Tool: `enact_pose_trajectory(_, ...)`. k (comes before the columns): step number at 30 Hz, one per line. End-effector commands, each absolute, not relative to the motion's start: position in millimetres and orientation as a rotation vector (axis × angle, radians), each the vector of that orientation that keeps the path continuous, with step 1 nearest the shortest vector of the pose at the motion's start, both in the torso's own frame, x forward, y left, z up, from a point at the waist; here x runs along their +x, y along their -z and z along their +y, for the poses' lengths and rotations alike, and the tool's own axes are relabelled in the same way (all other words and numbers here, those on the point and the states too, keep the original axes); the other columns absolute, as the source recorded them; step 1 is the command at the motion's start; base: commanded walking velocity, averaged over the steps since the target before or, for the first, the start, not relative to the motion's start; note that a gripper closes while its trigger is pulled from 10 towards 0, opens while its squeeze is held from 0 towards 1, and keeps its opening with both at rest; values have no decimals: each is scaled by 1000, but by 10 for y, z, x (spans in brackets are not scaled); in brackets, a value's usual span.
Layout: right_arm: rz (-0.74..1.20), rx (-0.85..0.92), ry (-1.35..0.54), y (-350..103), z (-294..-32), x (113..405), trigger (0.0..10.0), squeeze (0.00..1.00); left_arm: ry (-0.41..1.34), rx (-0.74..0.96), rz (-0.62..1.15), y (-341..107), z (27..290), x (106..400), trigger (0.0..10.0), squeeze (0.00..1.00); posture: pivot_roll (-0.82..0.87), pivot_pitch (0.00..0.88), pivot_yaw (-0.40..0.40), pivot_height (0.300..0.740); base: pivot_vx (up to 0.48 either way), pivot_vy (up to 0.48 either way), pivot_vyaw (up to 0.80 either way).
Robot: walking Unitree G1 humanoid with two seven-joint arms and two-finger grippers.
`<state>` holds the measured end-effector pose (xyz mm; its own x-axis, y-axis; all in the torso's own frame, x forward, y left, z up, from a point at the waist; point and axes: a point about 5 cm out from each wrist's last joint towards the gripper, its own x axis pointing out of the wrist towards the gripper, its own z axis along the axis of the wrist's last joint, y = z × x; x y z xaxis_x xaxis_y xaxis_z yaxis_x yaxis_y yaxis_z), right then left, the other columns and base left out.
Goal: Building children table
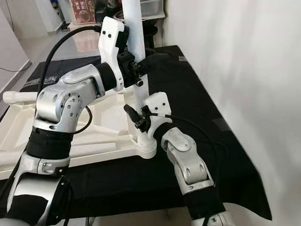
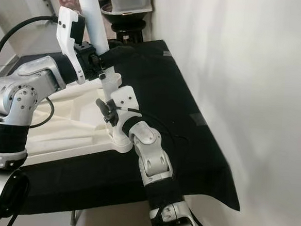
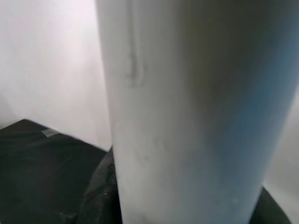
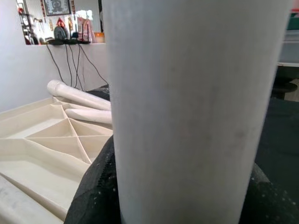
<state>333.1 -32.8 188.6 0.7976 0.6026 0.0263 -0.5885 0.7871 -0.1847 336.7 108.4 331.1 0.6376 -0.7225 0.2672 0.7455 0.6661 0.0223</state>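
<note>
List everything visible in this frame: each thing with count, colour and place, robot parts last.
Table top: one, cream, ribbed underside up, lying on the black cloth.
Upright table leg: one, white, standing in the table top's near corner socket.
Loose table legs: three, white, lying on the table top.
Black cloth: one, covering the work surface beside the white wall.
Storage boxes: several, clear, one with an orange lid, on the floor behind.
Left gripper: on the upright leg, higher up.
Right gripper: on the upright leg near its base.
</note>
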Motion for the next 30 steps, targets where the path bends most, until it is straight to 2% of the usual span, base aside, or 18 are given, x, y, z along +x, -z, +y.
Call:
enact_pose_trajectory(1,104,-209,-639,-1519,-350,3273,0,0,834,-95,-244,-3265,1100,3373,0,0,-71,79,89,740,0,0,0)
enact_pose_trajectory(2,106,-217,-639,-1527,-360,3275,0,0,834,-95,-245,-3268,1099,3375,0,0,-72,76,90,740,0,0,0)
enact_pose_trajectory(4,103,-245,-648,-1548,-382,3304,4510,0,836,-91,-246,-3271,1095,3378,0,0,-72,76,89,740,0,0,0)
enact_pose_trajectory(5,103,-245,-648,-1548,-382,3304,4510,0,836,-91,-246,-3271,1095,3378,0,0,-72,76,89,740,0,0,0)
enact_pose_trajectory(6,74,-249,-690,-1593,-376,3321,10000,0,836,-89,-246,-3273,1094,3379,0,0,-72,75,87,740,0,0,0)
enact_pose_trajectory(8,52,-251,-721,-1625,-371,3330,10000,0,836,-89,-247,-3274,1093,3380,0,0,-72,75,87,740,0,0,0)
enact_pose_trajectory(9,-9,-207,-848,-1751,-355,3350,10000,1000,837,-89,-248,-3276,1089,3377,0,0,-74,75,86,740,0,0,0)
enact_pose_trajectory(10,-9,-207,-848,-1751,-355,3350,10000,1000,837,-89,-248,-3276,1089,3377,0,0,-74,75,86,740,0,0,0)
enact_pose_trajectory(12,-127,-139,-1034,-1984,-391,3401,10000,1000,841,-91,-251,-3279,1081,3370,0,0,-75,74,87,740,0,0,0)
enact_pose_trajectory(13,-127,-139,-1034,-1984,-391,3401,10000,1000,841,-91,-251,-3279,1081,3370,0,0,-75,74,87,740,0,0,0)
enact_pose_trajectory(16,-177,-164,-1299,-2125,-466,3407,10000,1000,848,-91,-252,-3283,1065,3369,0,0,-71,69,90,740,0,0,0)
enact_pose_trajectory(17,-177,-164,-1299,-2125,-466,3407,10000,1000,848,-91,-252,-3283,1065,3369,0,0,-71,69,90,740,0,0,0)
enact_pose_trajectory(18,-163,-186,-1348,-2123,-466,3412,10000,75,851,-90,-253,-3287,1062,3365,0,0,-66,66,92,740,0,0,0)
enact_pose_trajectory(19,-147,-201,-1378,-2117,-456,3428,10000,0,853,-90,-254,-3290,1060,3361,0,0,-65,66,92,740,0,0,0)
enact_pose_trajectory(26,-124,-196,-1440,-2123,-368,3507,10000,0,859,-81,-254,-3299,1056,3348,0,0,-43,62,89,740,0,0,0)
enact_pose_trajectory(27,-127,-187,-1470,-2119,-354,3507,2863,0,861,-79,-254,-3305,1054,3341,0,0,-37,64,91,740,0,0,0)
enact_pose_trajectory(28,-120,-175,-1508,-2102,-347,3496,0,0,863,-78,-255,-3311,1053,3335,0,0,-37,64,91,740,0,0,0)
enact_pose_trajectory(30,-116,-166,-1541,-2090,-347,3490,0,0,865,-78,-255,-3315,1051,3332,0,0,-37,64,91,740,0,0,0)
